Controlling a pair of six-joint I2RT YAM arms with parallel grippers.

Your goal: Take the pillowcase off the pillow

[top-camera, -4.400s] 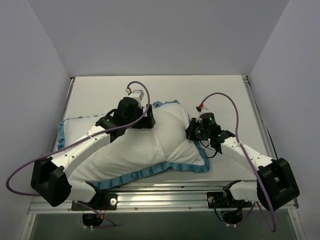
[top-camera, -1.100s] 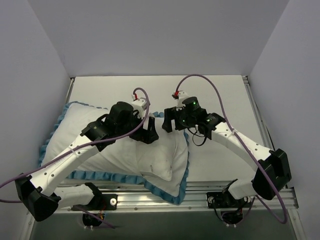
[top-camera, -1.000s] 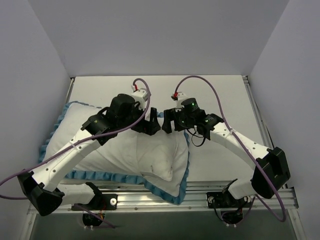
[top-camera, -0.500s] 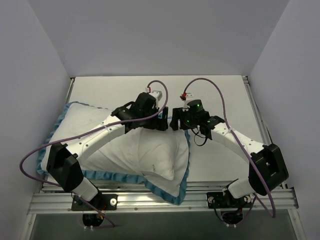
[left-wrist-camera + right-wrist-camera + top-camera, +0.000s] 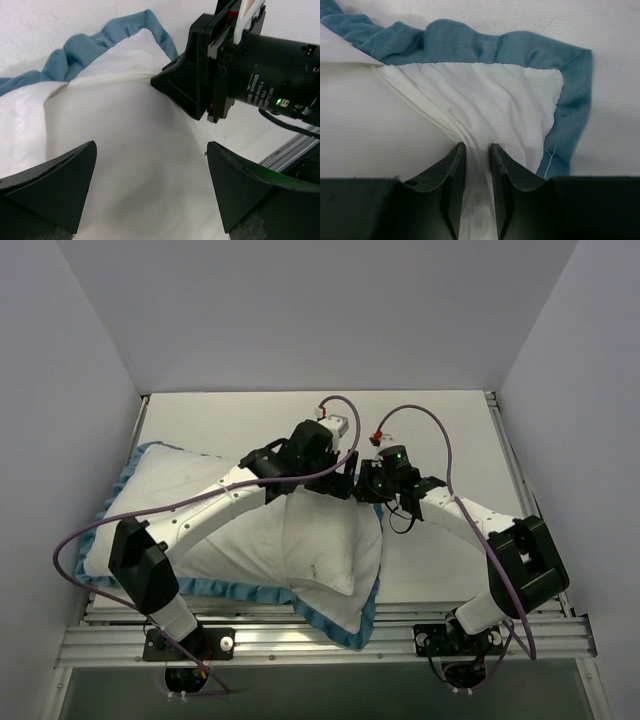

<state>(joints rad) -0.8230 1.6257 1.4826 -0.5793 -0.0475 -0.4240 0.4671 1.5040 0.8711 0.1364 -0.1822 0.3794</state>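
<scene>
The pillowcase (image 5: pixel 485 100) is pinched just inside its blue-edged corner by the right hand (image 5: pixel 476 146); left hand (image 5: pixel 151 146) gapes wide alongside.

Bright, even, diffuse overhead light; faint soft shadows on white table (image 5: pixel 440 430); no glare on pillowcase (image 5: pixel 485 95), creases crisp; wrist views softer toward bottom edge

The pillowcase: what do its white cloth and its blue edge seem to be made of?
White cloth of the pillowcase: thin woven fabric, probably cotton or a blend, matte; it gathers into fine sharp creases. Blue edge: thicker, fuzzy fabric, perhaps fleece or plush; the surface looks napped and lies in rounded ruffles.
</scene>
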